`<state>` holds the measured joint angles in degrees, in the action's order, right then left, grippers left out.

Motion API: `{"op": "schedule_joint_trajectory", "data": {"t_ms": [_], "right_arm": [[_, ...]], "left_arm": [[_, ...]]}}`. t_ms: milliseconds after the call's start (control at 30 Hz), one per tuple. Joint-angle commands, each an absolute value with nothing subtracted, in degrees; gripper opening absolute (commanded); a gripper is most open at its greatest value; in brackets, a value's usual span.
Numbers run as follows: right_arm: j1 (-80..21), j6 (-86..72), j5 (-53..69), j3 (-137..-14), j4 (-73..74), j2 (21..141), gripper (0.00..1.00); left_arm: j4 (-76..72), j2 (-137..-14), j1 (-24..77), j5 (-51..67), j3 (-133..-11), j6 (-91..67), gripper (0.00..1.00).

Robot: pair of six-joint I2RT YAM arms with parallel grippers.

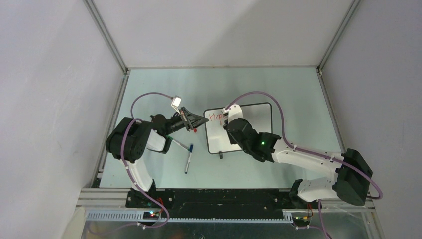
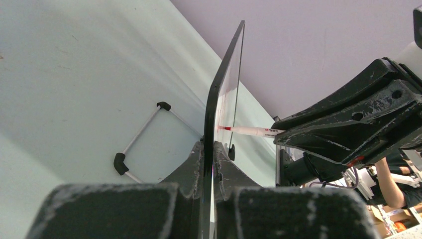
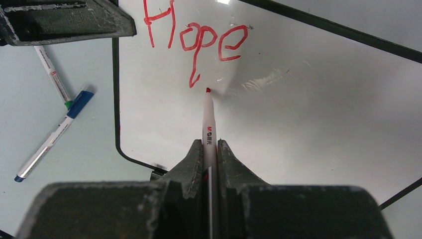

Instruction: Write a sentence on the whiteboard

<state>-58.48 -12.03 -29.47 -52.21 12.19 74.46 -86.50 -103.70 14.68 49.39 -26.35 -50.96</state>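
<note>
Figure: on the table (image 1: 149, 84), the whiteboard (image 1: 259, 119) is pinched at its left edge by your left claw (image 1: 199, 121), closed on the frame. Your right claw (image 3: 210, 154) is closed on a red marker (image 3: 209, 119), its tip just under the sentence (image 3: 196, 42), which reads only "Hope". Press too hard and the board may pivot in that one-sided hold; drift upward and you risk smearing the p's tail.
</note>
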Motion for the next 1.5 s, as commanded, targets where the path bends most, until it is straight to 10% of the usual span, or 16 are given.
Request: {"op": "schedule_joint_trajectory", "data": {"t_ms": [0,1467], "right_arm": [[-57.85,-13.26,-30.52,-53.96,14.22,74.58,0.0],[-57.4,-12.55,-28.49,-56.08,15.56,74.92,0.0]], "left_arm": [[-87.89,-102.49,15.65,50.97,-25.55,-48.87,0.0],[-87.89,-102.57,15.65,50.93,-25.66,-48.92,0.0]]}}
